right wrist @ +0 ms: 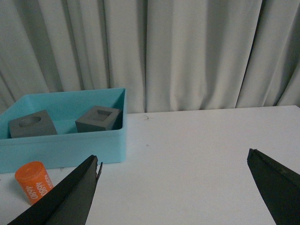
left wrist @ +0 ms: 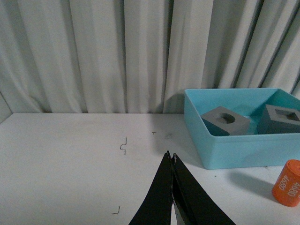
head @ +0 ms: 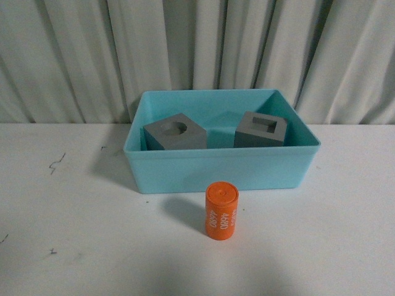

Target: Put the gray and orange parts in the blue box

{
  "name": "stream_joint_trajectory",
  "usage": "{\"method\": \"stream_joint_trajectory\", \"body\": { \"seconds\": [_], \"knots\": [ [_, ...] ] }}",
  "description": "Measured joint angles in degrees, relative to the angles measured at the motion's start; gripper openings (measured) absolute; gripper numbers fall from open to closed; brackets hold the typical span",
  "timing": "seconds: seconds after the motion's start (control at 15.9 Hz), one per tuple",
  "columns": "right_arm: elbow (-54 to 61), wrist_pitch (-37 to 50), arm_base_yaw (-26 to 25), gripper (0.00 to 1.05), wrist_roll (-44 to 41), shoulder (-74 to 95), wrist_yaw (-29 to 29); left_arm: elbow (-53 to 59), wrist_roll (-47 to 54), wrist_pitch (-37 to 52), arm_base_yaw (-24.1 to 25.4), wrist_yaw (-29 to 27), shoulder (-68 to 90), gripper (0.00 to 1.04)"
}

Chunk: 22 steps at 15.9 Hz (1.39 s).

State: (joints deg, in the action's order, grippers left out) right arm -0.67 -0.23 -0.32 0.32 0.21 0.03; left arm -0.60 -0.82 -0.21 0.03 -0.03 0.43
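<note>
Front view shows both gray cubes already lying inside the blue box [head: 185, 169], the cube with the round recess [head: 174, 134] toward the left and the cube with the square recess [head: 261, 129] toward the right. The orange cylinder [head: 221, 210] stands upright on the worktop [head: 92, 240], just in front of the box's near wall, so it looks like the only part not yet placed. In the wrist views the left hand [left wrist: 171, 159] has its fingers pressed together on nothing, and the right hand [right wrist: 173, 159] is spread wide and empty, with the cylinder off to one side of it. The main risk is a glancing touch: one finger arriving first could tip the cylinder and send it rolling. A finger could also catch the near wall and shove the box.
</note>
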Motion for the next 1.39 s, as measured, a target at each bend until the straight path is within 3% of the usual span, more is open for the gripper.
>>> {"method": "stream_joint_trajectory", "body": {
  "seconds": [0.32, 0.57, 0.69, 0.76, 0.82, 0.88, 0.95, 1.01, 1.13, 1.39],
  "knots": [
    [0.0, 0.0, 0.0, 0.98, 0.0, 0.0, 0.0, 0.0, 0.0, 0.0, 0.0, 0.0, 0.0, 0.02],
    [0.0, 0.0, 0.0, 0.98, 0.0, 0.0, 0.0, 0.0, 0.0, 0.0, 0.0, 0.0, 0.0, 0.41],
    [0.0, 0.0, 0.0, 0.98, 0.0, 0.0, 0.0, 0.0, 0.0, 0.0, 0.0, 0.0, 0.0, 0.69],
    [-2.4, -7.4, -0.8, 0.98, 1.0, 2.4, -1.8, 0.0, 0.0, 0.0, 0.0, 0.0, 0.0, 0.78],
    [-6.7, -8.9, -4.8, 0.98, 1.6, 14.8, -6.6, 0.0, 0.0, 0.0, 0.0, 0.2, 0.0, 0.88],
    [-11.9, -0.8, -9.3, 0.98, 1.1, 28.1, -10.8, 0.0, 0.0, 0.0, 0.0, 0.0, 0.0, 1.00],
    [-17.8, 7.6, -9.1, 0.98, -1.0, 38.8, -16.3, 0.0, 0.0, 0.0, 0.0, 0.0, 0.0, 0.97],
    [-22.9, 12.3, -7.3, 0.98, -3.7, 47.2, -20.0, 0.0, 0.0, 0.0, 0.0, 0.0, 0.0, 0.98],
    [-29.8, 10.2, -0.5, 0.98, -11.3, 62.0, -25.1, 0.0, 0.0, 0.0, 0.0, 0.0, 0.0, 0.98],
    [-36.3, 11.5, 15.4, 0.98, -20.9, 80.9, -22.3, 0.0, 0.0, 0.0, 0.0, 0.0, 0.0, 0.98]
  ]
}}
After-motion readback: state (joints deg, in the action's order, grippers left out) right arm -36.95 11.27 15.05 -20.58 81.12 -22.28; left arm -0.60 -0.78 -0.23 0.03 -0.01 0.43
